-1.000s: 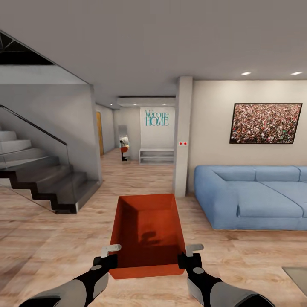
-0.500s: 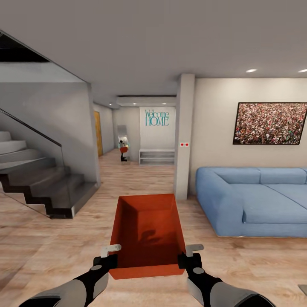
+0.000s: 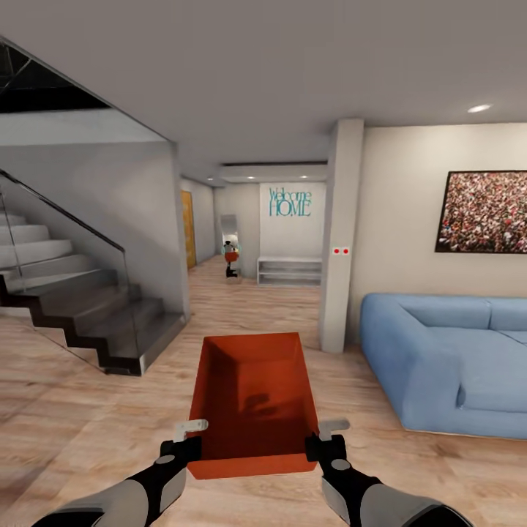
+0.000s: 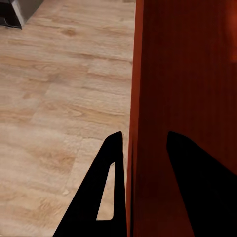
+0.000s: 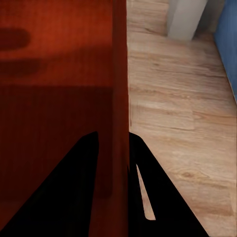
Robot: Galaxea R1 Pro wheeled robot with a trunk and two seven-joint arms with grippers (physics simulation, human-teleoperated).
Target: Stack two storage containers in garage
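Out in front of the trunk, held clear of the light plank floor (image 3: 88, 410): one orange-red storage container (image 3: 252, 399), open top up, nothing inside but shadow. Pinched at its near corners from both sides, left gripper (image 3: 192, 438) closed on the left wall, right gripper (image 3: 323, 437) closed on the right wall; in each wrist view, one dark finger inside the bin and one outside, the thin wall clamped between them (left gripper (image 4: 143, 187), right gripper (image 5: 114, 182)). Beyond the bin, a white pillar (image 3: 342, 234) and a hallway ahead with a "Welcome HOME" sign (image 3: 290, 202) on the far wall; grey stairs (image 3: 80, 307) with a glass rail off to the left, blue sofa (image 3: 446, 359) and a framed picture (image 3: 483, 212) to the right. By the look of it, early in the job: first container lifted and in carry, but no garage in sight; second container nowhere in these views. Left to do, judging from this: reach the garage, set this bin down on its floor, fetch the other, stack it on top.
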